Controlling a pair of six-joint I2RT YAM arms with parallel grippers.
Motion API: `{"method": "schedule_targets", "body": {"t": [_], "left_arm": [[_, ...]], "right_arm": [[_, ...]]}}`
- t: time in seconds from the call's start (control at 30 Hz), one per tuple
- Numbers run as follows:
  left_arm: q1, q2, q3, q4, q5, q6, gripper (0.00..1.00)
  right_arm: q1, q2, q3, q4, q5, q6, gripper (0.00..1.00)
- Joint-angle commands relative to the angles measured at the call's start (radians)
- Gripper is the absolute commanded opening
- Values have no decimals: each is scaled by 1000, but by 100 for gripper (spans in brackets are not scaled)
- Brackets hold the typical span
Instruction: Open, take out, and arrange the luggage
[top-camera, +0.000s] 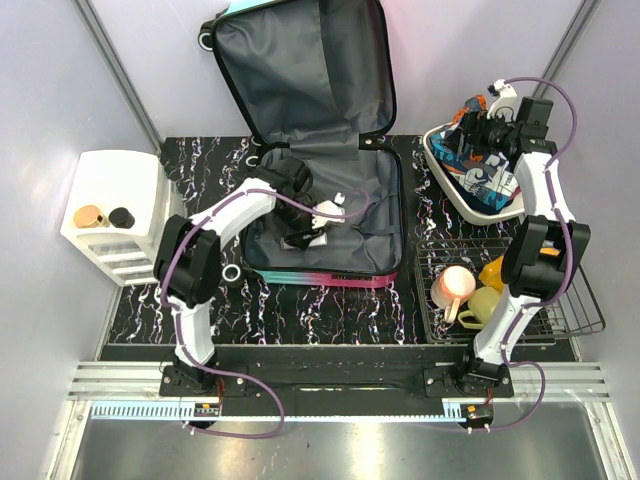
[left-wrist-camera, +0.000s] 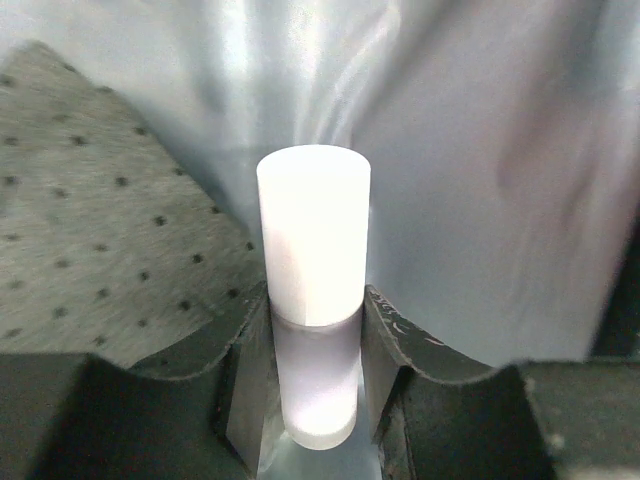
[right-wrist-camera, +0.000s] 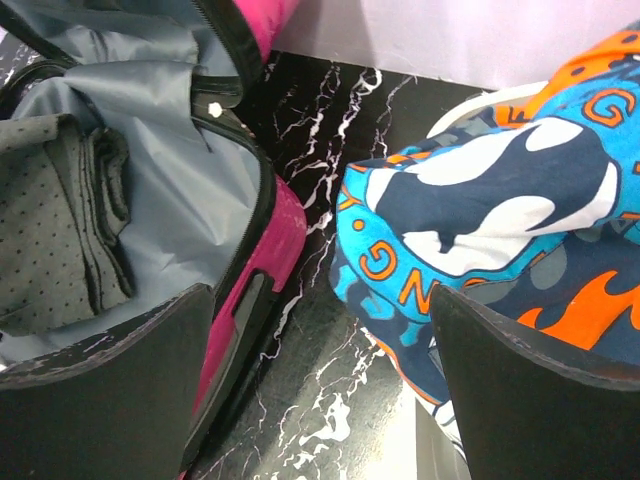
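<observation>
**Pink-to-teal luggage on black marble, bright print in a white tub**

The luggage has a shell that fades from teal to magenta-pink along its near edge, and plain grey lining. Inside are a grey cloth speckled with small dark dots and a plain white cylinder. The table is black marble pattern with white and faintly purple veins. The white oval tub carries a printed cloth in bright blue, navy, white and orange, with orange lettering and flame shapes. The black wire basket holds a pink cup and yellow cups. The white shelf unit bears an amber-brown lid and a black lid.
</observation>
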Motion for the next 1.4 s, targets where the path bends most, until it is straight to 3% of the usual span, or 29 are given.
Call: {"method": "schedule_targets", "body": {"t": [0.0, 0.23, 0.33, 0.37, 0.43, 0.47, 0.5, 0.57, 0.6, 0.67, 0.73, 0.83, 1.0, 1.37], "left_arm": [[1, -155, 55, 0, 93, -15, 24], [1, -279, -7, 141, 49, 42, 26], [58, -259, 88, 194, 198, -141, 24], [78, -246, 119, 206, 249, -295, 23], [138, -241, 167, 290, 358, -463, 21], [176, -256, 156, 348, 386, -637, 21], [193, -313, 84, 528, 408, -730, 20], [222, -373, -16, 754, 402, -998, 20], [245, -403, -90, 943, 391, -1080, 19], [257, -448, -120, 1051, 336, -1236, 16], [256, -475, -134, 1122, 264, -1292, 15], [253, -497, -163, 1188, 138, -1441, 16], [244, -548, -220, 1215, 28, -1547, 23], [213, -609, -295, 1264, 31, -1576, 22]], "right_arm": [[9, -119, -34, 47, -121, -33, 98], [81, -228, -99, -36, -170, -53, 98], [112, -256, -111, -42, -215, -21, 98], [123, -260, -120, -42, -232, -15, 98], [164, -265, -120, -41, -252, 11, 97], [177, -263, -120, -33, -259, 28, 97], [192, -266, -125, -12, -281, 52, 96], [256, -277, -169, 109, -289, 146, 95], [282, -283, -191, 169, -279, 181, 95], [360, -292, -255, 391, -269, 292, 95], [414, -283, -289, 570, -217, 353, 95], [525, -216, -230, 678, -152, 460, 95], [646, -154, -202, 754, -66, 513, 92], [750, -110, -142, 786, -31, 493, 90]]}}
